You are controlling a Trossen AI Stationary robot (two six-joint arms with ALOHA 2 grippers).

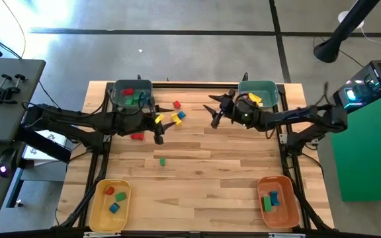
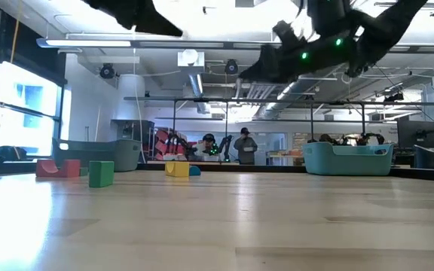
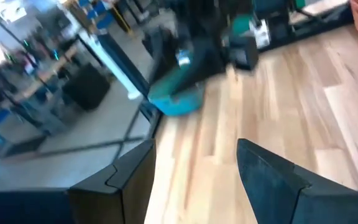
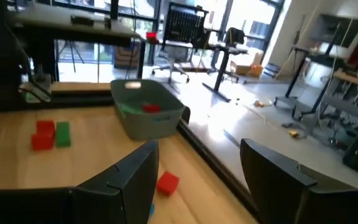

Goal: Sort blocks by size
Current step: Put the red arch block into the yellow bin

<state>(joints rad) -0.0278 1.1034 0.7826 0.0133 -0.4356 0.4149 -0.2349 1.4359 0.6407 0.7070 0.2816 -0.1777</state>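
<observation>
Loose blocks lie on the table's far left part: a red one [image 1: 176, 104], a yellow and blue cluster [image 1: 177, 118], a yellow one [image 1: 159, 119], a red arch [image 1: 136, 136] and a green cube [image 1: 162, 160]. The low view shows the arch [image 2: 59, 168] and the cube [image 2: 101, 173] resting flat. My left gripper [image 1: 159, 135] hangs open and empty above the table beside the cluster; its fingers [image 3: 194, 180] hold nothing. My right gripper [image 1: 215, 111] is open and empty, raised right of the cluster. Its wrist view [image 4: 197, 180] shows a red block [image 4: 168, 182] below.
A teal bin [image 1: 129, 88] at the far left holds red and green blocks. A teal bin [image 1: 270, 88] at the far right holds a yellow one. A yellow bin [image 1: 98, 211] near left and an orange bin [image 1: 284, 215] near right hold a few blocks. The table's middle is bare wood.
</observation>
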